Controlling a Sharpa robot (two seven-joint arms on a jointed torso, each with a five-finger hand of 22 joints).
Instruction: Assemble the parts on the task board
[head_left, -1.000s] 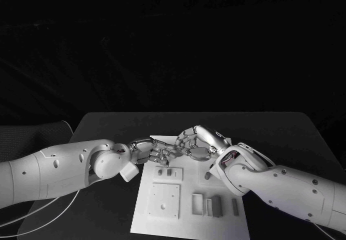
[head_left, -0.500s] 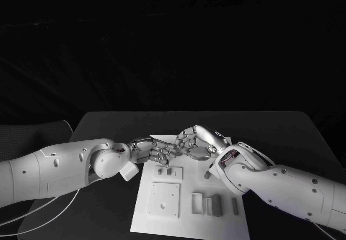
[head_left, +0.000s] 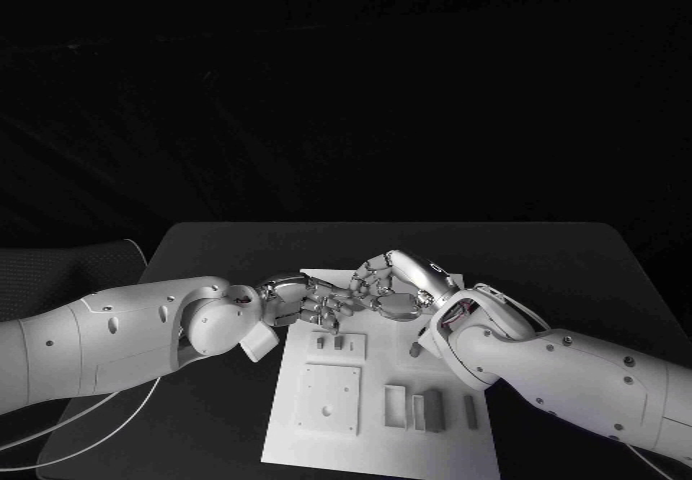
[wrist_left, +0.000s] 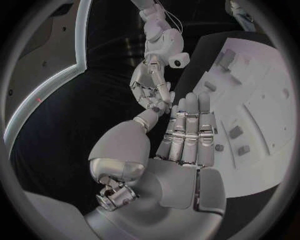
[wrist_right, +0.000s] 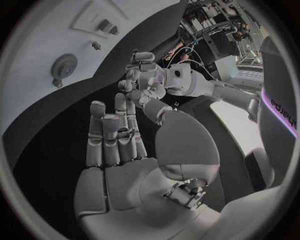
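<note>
Black table (head_left: 577, 260) carries white task board (head_left: 325, 440)

Far end of task board (head_left: 378, 440): blocked; the left robot hand (head_left: 306, 301) and right robot hand (head_left: 392, 287) meet fingertip to fingertip above it.
Board's near half: open from above; low obstacles are a square plate (head_left: 329, 399) and a row of upright grey parts (head_left: 428, 410).
Board's right edge: the right arm (head_left: 562, 375) lies over it.
Board's left edge: the left arm (head_left: 123, 335) stands just beside it.
Far worktop (head_left: 433, 240): bare and passable.
</note>
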